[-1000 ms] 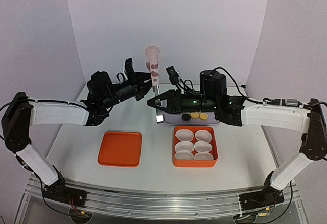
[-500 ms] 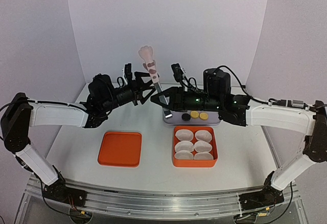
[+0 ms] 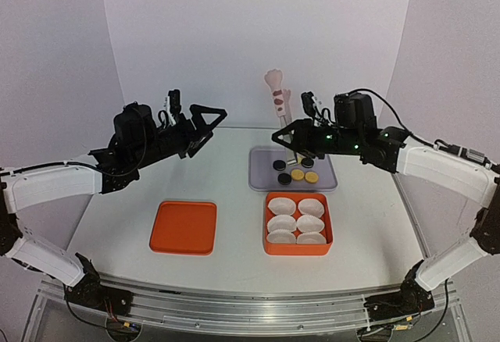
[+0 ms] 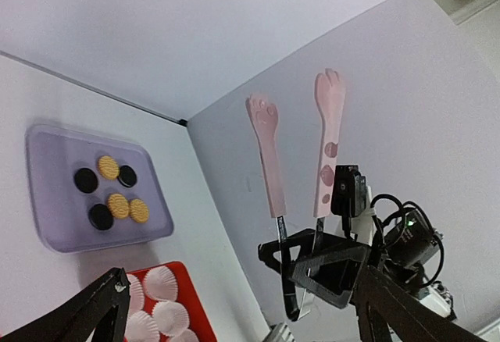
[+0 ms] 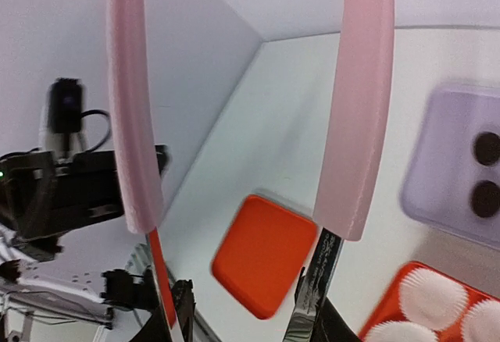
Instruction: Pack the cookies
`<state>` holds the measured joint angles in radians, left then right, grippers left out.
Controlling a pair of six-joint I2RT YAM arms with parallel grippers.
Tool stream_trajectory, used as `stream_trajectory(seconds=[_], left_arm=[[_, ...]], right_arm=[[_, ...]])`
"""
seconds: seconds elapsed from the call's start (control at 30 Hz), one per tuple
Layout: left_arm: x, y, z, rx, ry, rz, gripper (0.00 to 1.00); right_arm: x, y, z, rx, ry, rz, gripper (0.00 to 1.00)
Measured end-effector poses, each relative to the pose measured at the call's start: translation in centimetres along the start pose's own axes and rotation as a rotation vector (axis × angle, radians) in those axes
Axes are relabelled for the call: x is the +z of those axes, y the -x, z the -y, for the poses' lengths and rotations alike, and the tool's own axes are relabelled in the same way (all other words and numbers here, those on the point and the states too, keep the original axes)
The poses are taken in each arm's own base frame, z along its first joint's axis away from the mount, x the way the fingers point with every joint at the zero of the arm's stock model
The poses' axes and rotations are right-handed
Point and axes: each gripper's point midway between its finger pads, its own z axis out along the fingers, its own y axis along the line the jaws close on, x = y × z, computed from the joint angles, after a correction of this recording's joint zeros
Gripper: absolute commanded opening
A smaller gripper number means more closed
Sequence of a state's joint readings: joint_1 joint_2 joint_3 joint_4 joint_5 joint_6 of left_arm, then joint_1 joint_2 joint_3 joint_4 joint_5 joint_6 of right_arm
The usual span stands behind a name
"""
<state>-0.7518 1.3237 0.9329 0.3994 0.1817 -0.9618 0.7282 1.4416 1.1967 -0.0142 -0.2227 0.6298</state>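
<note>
The cookies [image 3: 293, 172], dark and golden discs, lie on a lavender tray [image 3: 260, 174] at the back of the table; they also show in the left wrist view [image 4: 109, 190]. Pink paw-tipped tongs [image 3: 277, 98] stand upright above the tray, and my right gripper [image 3: 286, 140] is shut on their metal arms. In the right wrist view the tongs' two pink arms [image 5: 359, 108] stand apart, above the right gripper [image 5: 242, 322]. My left gripper [image 3: 211, 125] hangs open and holds nothing, well left of the tongs [image 4: 269, 154].
An orange box [image 3: 270, 248] holding several white paper cups [image 3: 297, 222] sits in front of the tray. Its flat orange lid [image 3: 183, 226] lies to the left, also seen in the right wrist view [image 5: 262, 256]. White walls close the back and sides.
My left gripper has opened, let go of the tongs and drawn back to the left. The right gripper has carried the tongs to the right, over the lavender tray.
</note>
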Motion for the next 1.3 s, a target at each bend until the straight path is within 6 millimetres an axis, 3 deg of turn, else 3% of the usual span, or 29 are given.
stream_trajectory(seconds=[0.23, 0.43, 0.57, 0.7, 1.0, 1.3], left_arm=[[-1.8, 0.4, -4.7, 0.06, 0.266, 0.036, 1.0], [-2.5, 0.2, -7.7, 0.092, 0.424, 0.031, 1.0], [-1.9, 0.2, -9.0, 0.113, 0.487, 0.018, 1.0], [-1.3, -0.3, -10.4, 0.122, 0.543, -0.007, 0.99], [-0.5, -0.8, -13.0, 0.16, 0.648, -0.056, 1.0], [-2.0, 0.7, -16.5, 0.138, 0.758, -0.065, 1.0]], right_arm=[[-5.0, 0.6, 9.0, -0.052, -0.476, -0.105, 0.43], [-8.3, -1.2, 14.9, -0.093, -0.758, -0.292, 0.45], [-9.7, -3.1, 18.2, -0.103, -0.874, -0.432, 0.45], [-11.0, -3.6, 20.1, -0.12, -0.941, -0.511, 0.45], [-10.2, -2.6, 23.3, -0.272, -0.957, -0.655, 0.45], [-8.5, -2.7, 28.2, -0.359, -0.929, -0.821, 0.4]])
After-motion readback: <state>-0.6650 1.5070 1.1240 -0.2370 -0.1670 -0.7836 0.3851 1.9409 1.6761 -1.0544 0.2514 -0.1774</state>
